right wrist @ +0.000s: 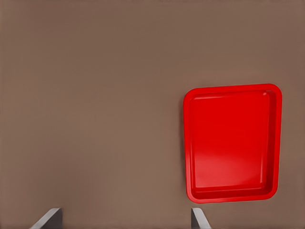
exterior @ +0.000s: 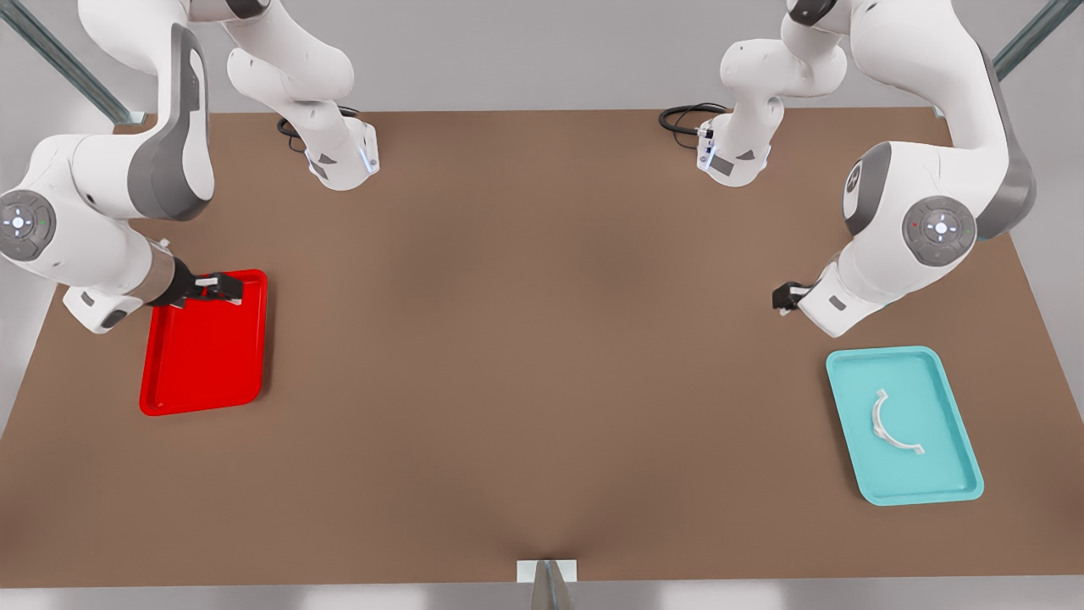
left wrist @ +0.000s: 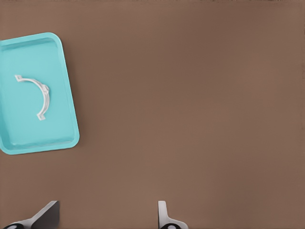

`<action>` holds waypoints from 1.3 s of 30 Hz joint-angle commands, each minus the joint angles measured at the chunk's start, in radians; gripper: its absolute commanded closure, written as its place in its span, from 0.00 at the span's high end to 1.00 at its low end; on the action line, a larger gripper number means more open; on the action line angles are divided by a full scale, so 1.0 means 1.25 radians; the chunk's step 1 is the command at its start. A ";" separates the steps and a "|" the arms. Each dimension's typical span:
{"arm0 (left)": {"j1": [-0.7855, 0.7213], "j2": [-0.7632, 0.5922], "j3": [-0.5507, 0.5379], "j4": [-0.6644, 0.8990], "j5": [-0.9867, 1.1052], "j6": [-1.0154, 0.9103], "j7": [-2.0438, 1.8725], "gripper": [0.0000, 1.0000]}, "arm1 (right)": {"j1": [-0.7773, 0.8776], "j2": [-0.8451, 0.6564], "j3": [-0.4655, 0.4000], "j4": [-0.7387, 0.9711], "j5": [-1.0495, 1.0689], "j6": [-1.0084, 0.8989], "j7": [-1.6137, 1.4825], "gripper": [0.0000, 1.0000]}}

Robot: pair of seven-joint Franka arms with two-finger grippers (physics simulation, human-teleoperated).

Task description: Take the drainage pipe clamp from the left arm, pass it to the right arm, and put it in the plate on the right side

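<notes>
The drainage pipe clamp [exterior: 891, 423] lies flat inside the teal tray [exterior: 955, 487], on the front view's right side of the brown bench [exterior: 525, 339]. It is a thin white arc with a short tab at each end, resting near the tray's middle and touching neither gripper.

The left gripper [exterior: 786, 298] hangs above bare bench just beyond the teal tray's far end, apart from it. In the left wrist view its two fingertips [left wrist: 164, 214] stand wide apart with nothing between them, so the jaws are released; the clamp [left wrist: 35, 95] and its tray [left wrist: 66, 138] sit off to one side in that view.

The right gripper [exterior: 222, 288] hovers over the far edge of the red plate [exterior: 203, 398], on the front view's left side. Its jaws are released too (the right wrist view shows both fingertips [right wrist: 199, 219] spread, gripping nothing). The plate [right wrist: 271, 191] lies flat on the bench, well apart from the teal tray, the whole width of the bench between them.
</notes>
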 commanded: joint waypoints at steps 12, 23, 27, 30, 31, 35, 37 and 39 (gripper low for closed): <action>0.190 0.483 0.186 0.269 -0.163 0.369 0.011 1.00 | 0.006 0.005 0.005 -0.051 -0.008 0.052 -0.007 1.00; 0.247 0.588 0.196 0.236 -0.244 0.697 -0.416 1.00 | 0.006 0.004 0.006 -0.080 -0.008 0.078 -0.011 1.00; 0.237 0.587 0.195 0.204 -0.171 0.692 -0.426 1.00 | 0.006 0.004 0.006 -0.083 -0.008 0.080 -0.011 1.00; 0.231 0.593 0.196 0.194 -0.136 0.689 -0.427 1.00 | 0.006 0.004 0.005 -0.085 -0.008 0.082 -0.011 1.00; 0.231 0.593 0.196 0.194 -0.122 0.689 -0.426 1.00 | 0.006 0.004 0.006 -0.086 -0.008 0.084 -0.011 1.00; 0.231 0.607 0.198 0.193 -0.061 0.687 -0.426 1.00 | 0.008 0.004 0.006 -0.094 -0.008 0.093 -0.011 1.00; 0.227 0.615 0.198 0.193 -0.061 0.687 -0.427 1.00 | 0.009 0.004 0.006 -0.094 -0.009 0.093 -0.011 1.00; 0.227 0.615 0.198 0.189 -0.062 0.687 -0.442 1.00 | 0.009 0.004 0.006 -0.094 -0.008 0.093 -0.011 1.00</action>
